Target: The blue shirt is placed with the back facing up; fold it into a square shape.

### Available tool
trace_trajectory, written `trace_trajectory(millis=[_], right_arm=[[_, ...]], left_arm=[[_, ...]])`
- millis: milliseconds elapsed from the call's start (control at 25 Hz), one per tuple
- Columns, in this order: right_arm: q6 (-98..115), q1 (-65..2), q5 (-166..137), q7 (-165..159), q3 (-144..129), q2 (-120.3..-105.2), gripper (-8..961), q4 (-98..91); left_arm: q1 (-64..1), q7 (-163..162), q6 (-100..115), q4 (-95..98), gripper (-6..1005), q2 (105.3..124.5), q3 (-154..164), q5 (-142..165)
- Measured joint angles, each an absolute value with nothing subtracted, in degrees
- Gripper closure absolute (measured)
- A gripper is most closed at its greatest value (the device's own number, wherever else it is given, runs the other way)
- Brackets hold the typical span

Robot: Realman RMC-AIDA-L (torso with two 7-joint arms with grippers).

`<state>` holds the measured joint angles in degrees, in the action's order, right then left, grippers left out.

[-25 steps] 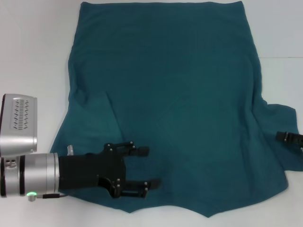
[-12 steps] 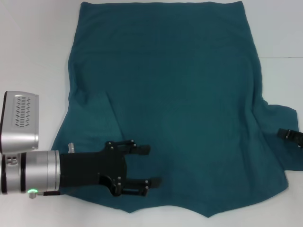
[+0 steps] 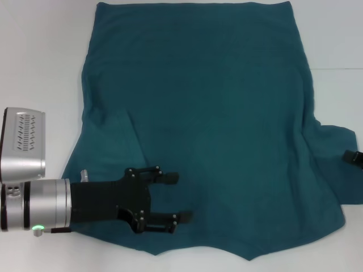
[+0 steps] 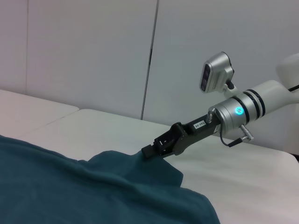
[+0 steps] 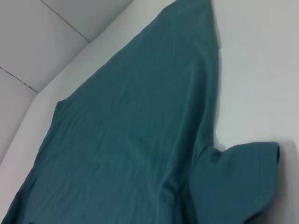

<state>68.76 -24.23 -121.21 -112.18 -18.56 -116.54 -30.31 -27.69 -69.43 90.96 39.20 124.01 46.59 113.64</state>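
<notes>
My right gripper [image 3: 354, 158] is at the edge of the blue shirt's right sleeve; I can't tell its jaws. My left gripper [image 3: 173, 197] stays raised, jaws apart. Only the left sleeve is folded in yet.

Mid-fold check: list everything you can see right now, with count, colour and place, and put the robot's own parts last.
blue shirt: one, dark teal-blue, spread flat across most of the table, a sleeve sticking out on the robot's right.
table: one, white, under the shirt.
wall panels: pale grey, behind the table in the left wrist view.
left gripper: one, black on a silver arm, fingers apart over the shirt's near left part.
right gripper: one, black on a silver arm, at the edge of the right sleeve.
</notes>
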Motion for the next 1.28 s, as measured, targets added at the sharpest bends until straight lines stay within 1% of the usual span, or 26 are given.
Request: trace_trajectory(millis=[200,560,640,1000,1160,1280], right_arm=[[68.1,-24.4,-121.1,-112.2,-18.5,-116.53,815,-30.1],[66.4,-24.1,-119.0,-111.7,-18.5,-116.53,921,-29.6],[66.2,-24.1,-118.1,-111.4,-18.2,-116.32,944,-29.6],[64.5,-26.3,-117.5,-111.6,-17.8,-113.57,943,-29.6],[63.2,-27.6,-117.5,-111.7,-18.2,-112.59,943,-29.6],[63.0,-28.4,-117.6,-111.6,-18.3,-112.15,943,-29.6]], left_arm=[[-27.7,-69.4,90.9,39.2,147,124.01,46.5,113.6],[-27.8,-69.4,90.2,39.3,147,124.01,46.6,113.6],[-27.8,-69.5,90.2,39.3,146,124.02,46.6,113.6],[-27.9,-70.2,90.2,39.1,146,124.02,46.6,113.4],[-28.0,-70.2,90.2,39.0,146,124.09,46.4,113.2],[-28.0,-70.2,90.1,39.0,146,124.11,46.2,113.1]])
